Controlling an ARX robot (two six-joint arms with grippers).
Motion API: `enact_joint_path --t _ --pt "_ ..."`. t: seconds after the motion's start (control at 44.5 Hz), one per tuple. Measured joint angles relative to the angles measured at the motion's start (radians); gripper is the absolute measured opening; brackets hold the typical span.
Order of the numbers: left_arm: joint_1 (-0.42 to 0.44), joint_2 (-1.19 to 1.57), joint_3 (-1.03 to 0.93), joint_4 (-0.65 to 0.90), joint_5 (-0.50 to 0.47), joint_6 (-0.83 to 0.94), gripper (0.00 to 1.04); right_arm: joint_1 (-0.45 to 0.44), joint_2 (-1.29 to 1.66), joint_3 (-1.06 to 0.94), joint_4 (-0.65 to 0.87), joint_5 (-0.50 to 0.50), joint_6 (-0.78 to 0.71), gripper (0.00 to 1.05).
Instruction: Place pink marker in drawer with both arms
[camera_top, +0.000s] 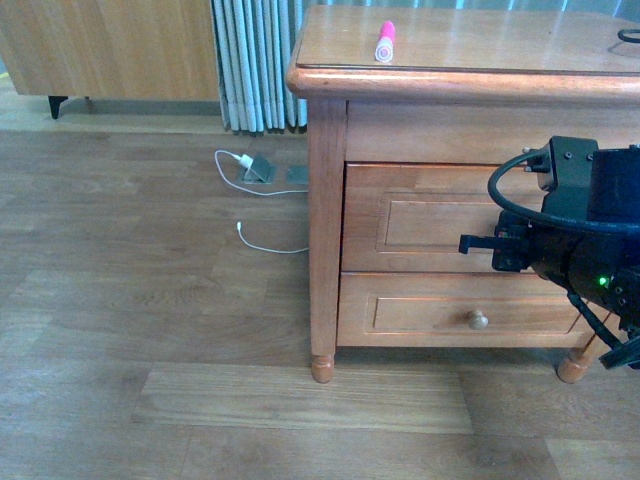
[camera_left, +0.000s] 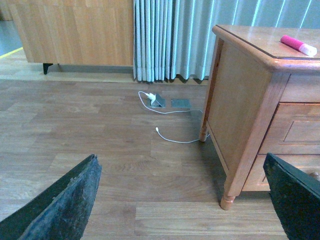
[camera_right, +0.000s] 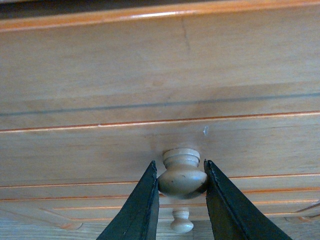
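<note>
Front view of the dresser (camera_top: 327, 200), left gripper (camera_left: 179, 156) off its left side, jaws spread wide (wrist camera only), pink marker (camera_top: 385, 42) lying on its top near the left front edge, right gripper (camera_right: 180, 162) pinching the round knob (camera_right: 182, 180) of its top drawer (camera_top: 420, 220).

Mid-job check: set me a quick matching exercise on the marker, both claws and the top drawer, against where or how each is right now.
Things:
1. pink marker
2. left claw
3. right claw
4. top drawer

States:
A. closed
B. open, holding nothing
C. lying on the dresser top
D. closed around the drawer knob

Pairs: 1-C; 2-B; 3-D; 4-A
</note>
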Motion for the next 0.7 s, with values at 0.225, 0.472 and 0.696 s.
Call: enact_joint_path --t 0.225,0.472,0.696 --pt "0.0 0.0 0.0 0.0 0.0 0.0 0.99 -0.007 -0.082 -0.178 0.084 -0.042 0.009 0.21" --pt "0.0 0.0 0.0 0.0 0.0 0.0 0.99 -0.005 -0.179 -0.378 0.161 -0.074 0.037 0.21" --pt "0.0 0.0 0.0 0.0 0.0 0.0 0.99 0.006 -0.28 -0.55 0.195 -0.089 0.053 0.21"
